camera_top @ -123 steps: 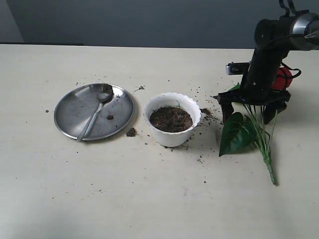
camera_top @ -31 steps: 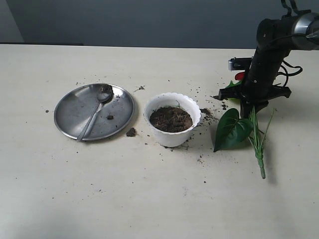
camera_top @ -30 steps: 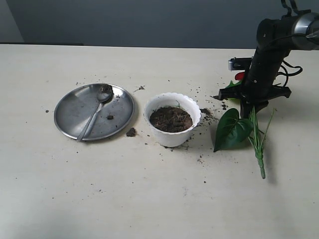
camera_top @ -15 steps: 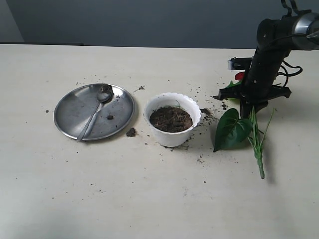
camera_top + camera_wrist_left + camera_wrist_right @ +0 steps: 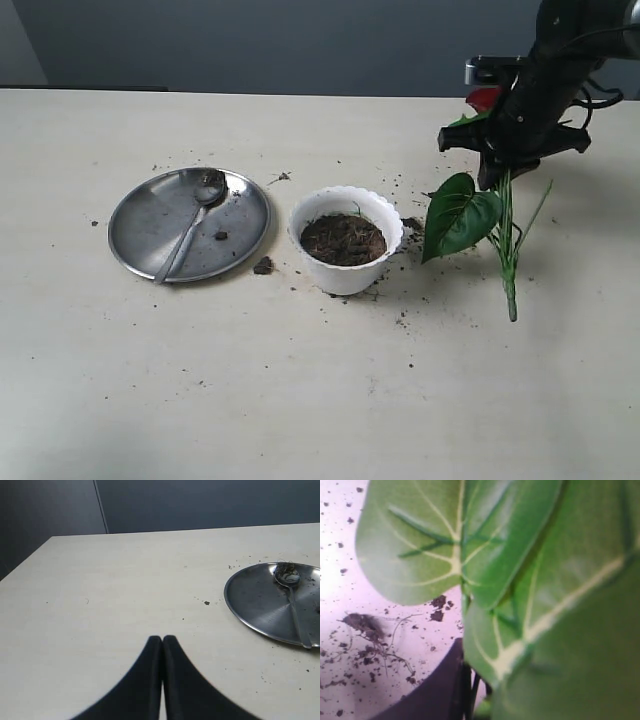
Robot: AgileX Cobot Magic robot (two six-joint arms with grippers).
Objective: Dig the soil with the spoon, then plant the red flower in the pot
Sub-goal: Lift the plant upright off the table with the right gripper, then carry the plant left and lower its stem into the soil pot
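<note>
Our right gripper has its fingers clamped on the flower, stems hanging down, with the pot lower left; left fingers closed.

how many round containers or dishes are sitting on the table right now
2. The steel plate sits to the left in the exterior view, with the spoon lying on it. The white pot stands beside it toward the middle, holding soil.
</note>
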